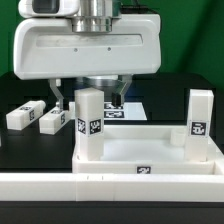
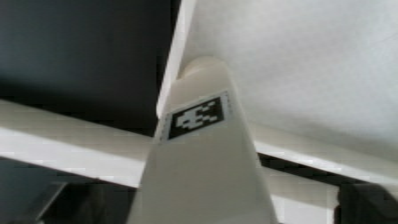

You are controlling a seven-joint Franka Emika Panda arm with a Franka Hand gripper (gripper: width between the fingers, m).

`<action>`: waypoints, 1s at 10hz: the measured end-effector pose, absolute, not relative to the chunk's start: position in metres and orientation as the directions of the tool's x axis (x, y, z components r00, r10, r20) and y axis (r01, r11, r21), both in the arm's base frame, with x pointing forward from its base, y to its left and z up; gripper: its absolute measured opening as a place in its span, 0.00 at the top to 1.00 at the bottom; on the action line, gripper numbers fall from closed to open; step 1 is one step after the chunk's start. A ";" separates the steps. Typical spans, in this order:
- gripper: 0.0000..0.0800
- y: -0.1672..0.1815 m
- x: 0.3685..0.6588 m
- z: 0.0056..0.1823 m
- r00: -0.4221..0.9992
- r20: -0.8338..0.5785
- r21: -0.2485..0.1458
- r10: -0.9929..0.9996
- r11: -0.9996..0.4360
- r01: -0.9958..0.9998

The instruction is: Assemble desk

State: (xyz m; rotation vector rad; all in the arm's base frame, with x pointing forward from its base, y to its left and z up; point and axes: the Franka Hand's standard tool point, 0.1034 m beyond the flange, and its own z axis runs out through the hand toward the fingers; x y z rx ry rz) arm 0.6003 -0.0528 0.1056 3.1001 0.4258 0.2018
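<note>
The desk panel (image 1: 150,150) lies flat at the front, a white rimmed tray with a small tag on its front wall. Two white legs stand upright in its corners, one on the exterior view's left (image 1: 90,128) and one on the right (image 1: 200,125), each with a black-and-white tag. My gripper (image 1: 90,100) hangs open above the left leg, its dark fingers (image 1: 58,103) to either side of the leg's top. In the wrist view that tagged leg (image 2: 199,130) rises between the fingers (image 2: 64,202) of the gripper (image 2: 214,208), with the panel (image 2: 311,70) beyond. Nothing is gripped.
Two loose white legs (image 1: 24,114) (image 1: 53,120) lie on the black table at the exterior view's left. Behind the gripper lies the marker board (image 1: 130,110). A long white rail (image 1: 100,198) runs along the table's front edge.
</note>
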 end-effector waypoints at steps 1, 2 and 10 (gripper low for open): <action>0.32 -0.053 0.600 0.105 0.955 0.126 0.023 0.267 -0.964 0.266; 0.49 -0.053 0.600 0.105 0.956 0.126 0.023 0.267 -0.964 0.266; 0.64 -0.055 0.600 0.105 0.990 0.126 -0.022 -0.068 -0.998 -0.066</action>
